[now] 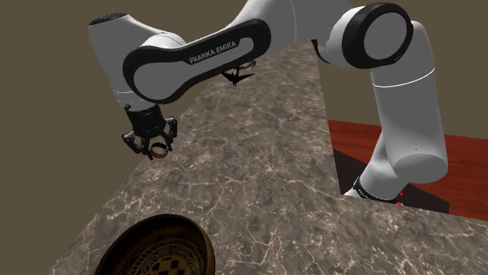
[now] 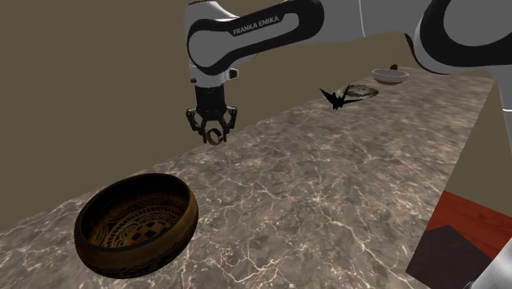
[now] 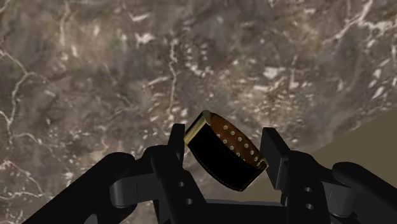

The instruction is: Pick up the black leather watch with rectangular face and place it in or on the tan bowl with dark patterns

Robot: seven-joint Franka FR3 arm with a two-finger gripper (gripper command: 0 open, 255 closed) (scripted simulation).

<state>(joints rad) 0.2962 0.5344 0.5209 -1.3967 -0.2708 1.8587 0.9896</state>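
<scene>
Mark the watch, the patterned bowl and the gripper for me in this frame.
watch (image 3: 219, 159): wrist view, on the black outer face of its band.
bowl (image 2: 123, 261): second exterior view, on its outer front wall.
gripper (image 1: 154, 148): shoulder view, midway between its fingertips.

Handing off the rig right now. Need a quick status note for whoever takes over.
Gripper: shut on the watch, holding it in the air above the marble counter.
Bowl: on the counter, nothing in it, below and left of the gripper in the second exterior view.
Done: watch picked and lifted.
Left: carry it over the bowl, lower, release.
</scene>
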